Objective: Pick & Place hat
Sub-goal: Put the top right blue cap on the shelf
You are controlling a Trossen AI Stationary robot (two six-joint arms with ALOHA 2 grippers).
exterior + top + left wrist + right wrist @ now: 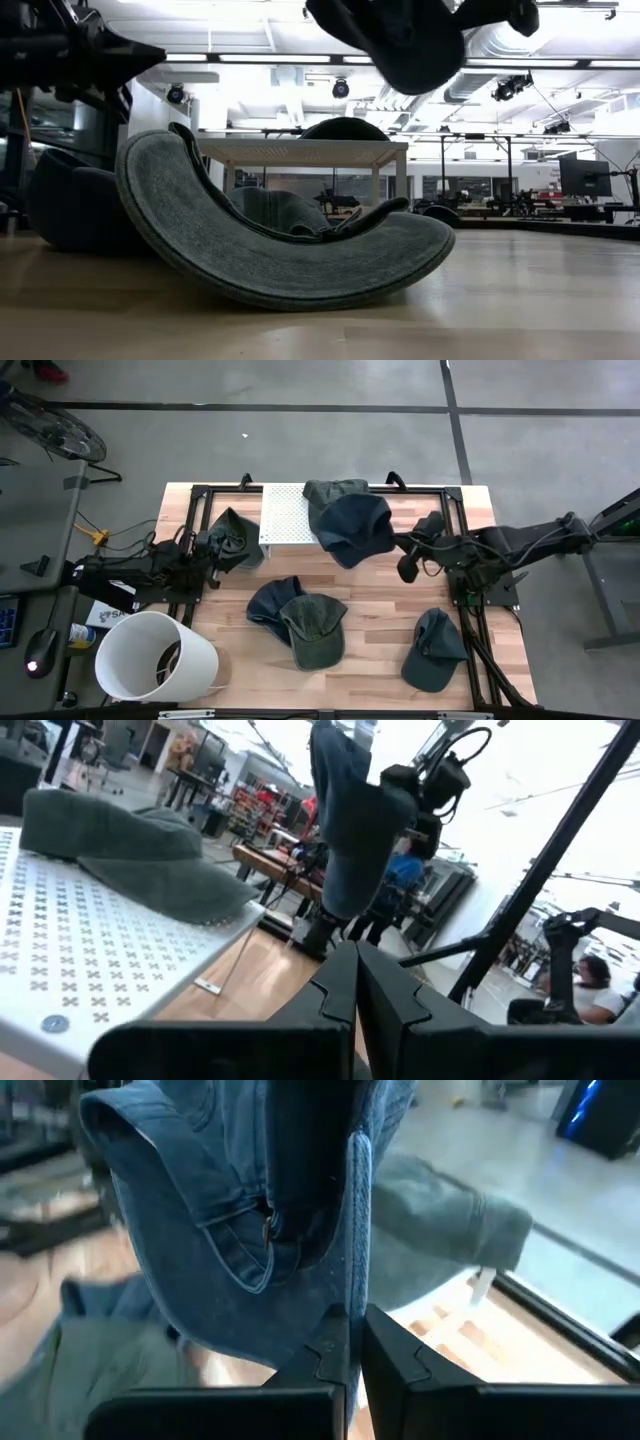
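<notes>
Wooden table: right gripper clamped on blue cap, held up beside white perforated tray. Left gripper closed, empty, near green cap.

Table is pale wood planks, caps soft matt cloth, perforated white shelf looks like metal.

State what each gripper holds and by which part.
The right gripper is shut on the blue denim cap, pinching an edge of its fabric; which edge cannot be told. The left gripper is shut and holds nothing.
</notes>
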